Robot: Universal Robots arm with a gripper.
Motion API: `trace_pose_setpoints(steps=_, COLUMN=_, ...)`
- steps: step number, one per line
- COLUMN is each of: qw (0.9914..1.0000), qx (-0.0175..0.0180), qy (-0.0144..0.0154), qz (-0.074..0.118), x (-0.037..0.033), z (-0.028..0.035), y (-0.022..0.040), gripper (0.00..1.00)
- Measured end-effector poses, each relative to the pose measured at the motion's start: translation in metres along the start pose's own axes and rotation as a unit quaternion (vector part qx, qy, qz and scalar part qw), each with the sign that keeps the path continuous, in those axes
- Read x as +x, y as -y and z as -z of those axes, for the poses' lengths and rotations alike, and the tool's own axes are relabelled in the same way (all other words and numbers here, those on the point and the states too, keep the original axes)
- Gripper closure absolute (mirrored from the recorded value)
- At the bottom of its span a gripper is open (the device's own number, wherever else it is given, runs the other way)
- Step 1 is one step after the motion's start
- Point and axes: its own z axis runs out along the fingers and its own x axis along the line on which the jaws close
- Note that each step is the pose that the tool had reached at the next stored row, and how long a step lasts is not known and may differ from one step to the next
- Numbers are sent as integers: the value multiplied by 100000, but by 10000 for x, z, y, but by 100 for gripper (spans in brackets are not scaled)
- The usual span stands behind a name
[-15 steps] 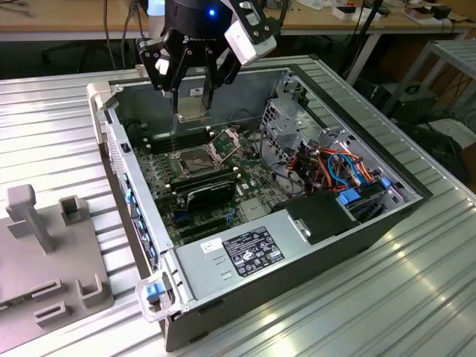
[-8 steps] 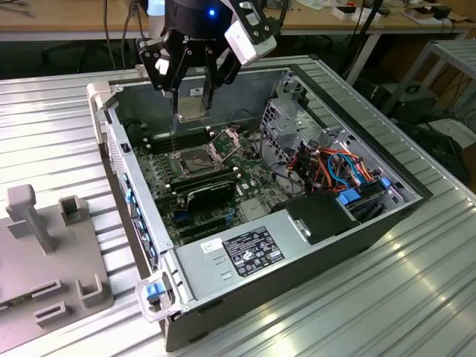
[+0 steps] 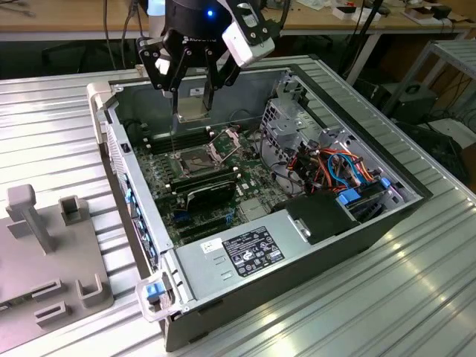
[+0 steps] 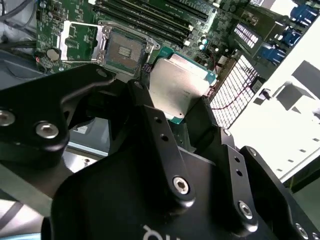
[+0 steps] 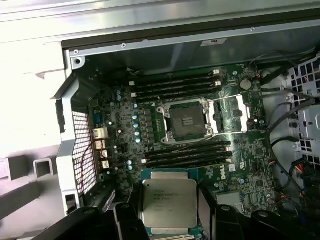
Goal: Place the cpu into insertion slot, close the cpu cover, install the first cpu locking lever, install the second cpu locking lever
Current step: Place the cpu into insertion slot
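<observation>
Aloft, cpu (image 5: 169, 203) in gripper (image 3: 191, 103); ribbed table (image 3: 416, 297) below

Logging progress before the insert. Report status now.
Gripper shut on flat square silver-grey cpu, held above green motherboard. Dark-framed square insertion slot empty, silvery hinged cpu cover flipped open. Nothing blocking the slot.

The cpu (image 5: 169, 202), a flat silver-grey square with a green rim, hangs level in the gripper (image 5: 169, 219), above the insertion slot (image 5: 185, 121) and off to one side of it. The dark-framed slot lies open, its pins bare. The cpu cover (image 5: 228, 98) stands swung back from one edge of the slot.
</observation>
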Motion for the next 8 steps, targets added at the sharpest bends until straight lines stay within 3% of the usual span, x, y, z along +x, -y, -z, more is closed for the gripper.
trace_pose_setpoints(steps=3, qw=99961, qx=92, qy=130, qz=-2775, x=0, z=-7, y=-1, gripper=46)
trace_pose_setpoints(steps=8, qw=99934, qx=109, qy=176, qz=-3631, x=-31, z=-22, y=-56, gripper=46)
